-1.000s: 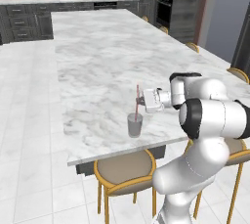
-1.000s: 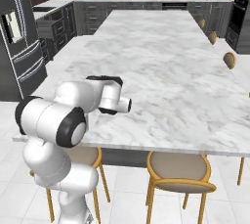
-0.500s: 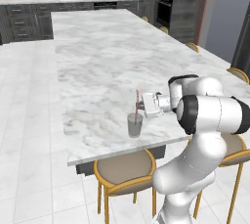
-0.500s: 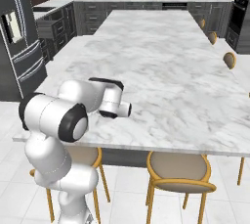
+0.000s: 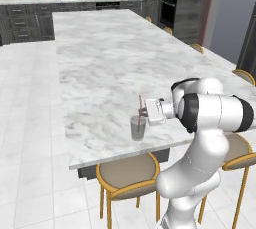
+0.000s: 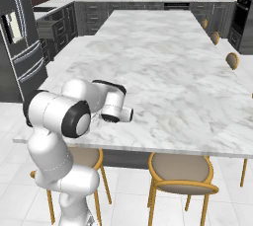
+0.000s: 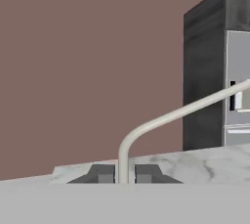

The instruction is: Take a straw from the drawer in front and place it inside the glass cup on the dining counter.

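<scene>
The glass cup (image 5: 138, 129) stands near the front edge of the dining counter (image 5: 100, 63). The thin pink-red straw (image 5: 139, 104) stands upright in it, its top above the rim. My gripper (image 5: 143, 114) reaches in from the right, level with the straw just above the rim, and is shut on the straw. In the hand view my two dark fingertips (image 7: 102, 174) stand close together, and the gripper (image 7: 124, 174) looks level across the marble. A dark grey drawer (image 6: 50, 28) stands pulled out of the far left cabinets.
Tan-seated stools (image 5: 127, 173) (image 6: 180, 168) are tucked under the counter's front edge beside my base. A steel fridge (image 6: 20, 47) stands at the left. A pale curved bar (image 7: 171, 115) rises between the fingertips in the hand view; it is the straw.
The hand has sunk a little with the straw, so the straw sits lower in the cup. The elbow has swung inward. The cup has stayed put.
</scene>
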### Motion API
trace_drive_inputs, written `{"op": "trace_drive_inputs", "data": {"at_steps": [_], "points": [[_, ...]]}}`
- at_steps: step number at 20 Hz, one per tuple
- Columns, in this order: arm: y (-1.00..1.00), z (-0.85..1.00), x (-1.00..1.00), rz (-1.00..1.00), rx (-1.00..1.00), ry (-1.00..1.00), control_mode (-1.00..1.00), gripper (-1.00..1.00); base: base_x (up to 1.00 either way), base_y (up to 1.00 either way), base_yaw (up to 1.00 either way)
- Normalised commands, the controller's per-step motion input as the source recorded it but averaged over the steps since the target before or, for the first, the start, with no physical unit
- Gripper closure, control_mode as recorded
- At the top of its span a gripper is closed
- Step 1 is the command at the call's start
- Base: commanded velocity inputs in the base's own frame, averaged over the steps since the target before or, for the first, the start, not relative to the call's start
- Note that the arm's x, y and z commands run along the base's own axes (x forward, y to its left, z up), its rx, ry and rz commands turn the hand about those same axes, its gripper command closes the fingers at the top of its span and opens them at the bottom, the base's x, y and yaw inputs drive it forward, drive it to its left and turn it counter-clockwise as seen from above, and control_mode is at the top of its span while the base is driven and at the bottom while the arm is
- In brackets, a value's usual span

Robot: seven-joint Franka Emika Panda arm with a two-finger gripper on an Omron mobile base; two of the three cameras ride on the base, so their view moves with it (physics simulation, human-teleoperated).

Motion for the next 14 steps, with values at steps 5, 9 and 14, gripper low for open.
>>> {"op": "trace_drive_inputs", "data": {"at_steps": [5,9,14], "points": [[0.00,-0.12,-0.01,0.01,0.00,-0.01,-1.00,-1.00,0.00,0.00,0.00],[0.00,-0.01,-0.06,0.00,-0.01,0.00,-1.00,-1.00,0.00,0.00,0.00],[0.00,0.00,0.00,0.00,-0.08,0.00,-1.00,-1.00,0.00,0.00,0.00]]}}
